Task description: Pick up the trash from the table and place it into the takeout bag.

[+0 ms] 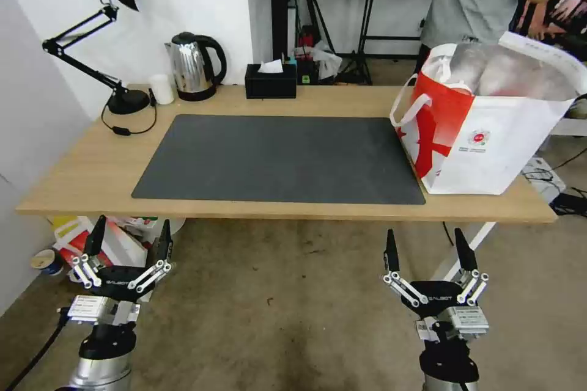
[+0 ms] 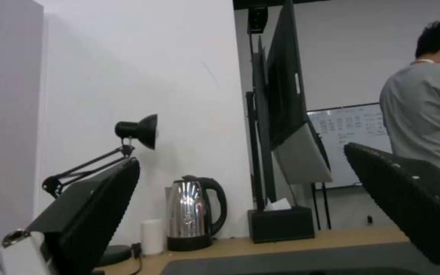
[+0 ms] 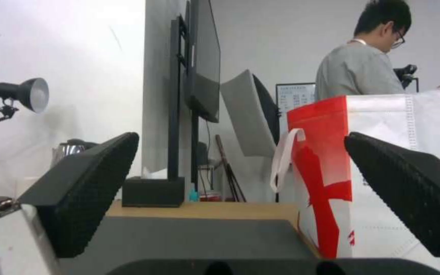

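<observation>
Trash is nowhere on the table (image 1: 79,177), so the pickup looks finished or not yet begun. Nearest, below the table's front edge, the left gripper (image 1: 129,243) and right gripper (image 1: 428,252) hang with jaws spread, empty. Beyond the dark mat (image 1: 275,159), the takeout bag (image 1: 489,153) stands open at the table's right end; inside, clear plastic and crumpled white trash are discernible.

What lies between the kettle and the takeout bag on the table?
In the head view, a black tissue box stands between the kettle and the takeout bag, on the table.
</observation>
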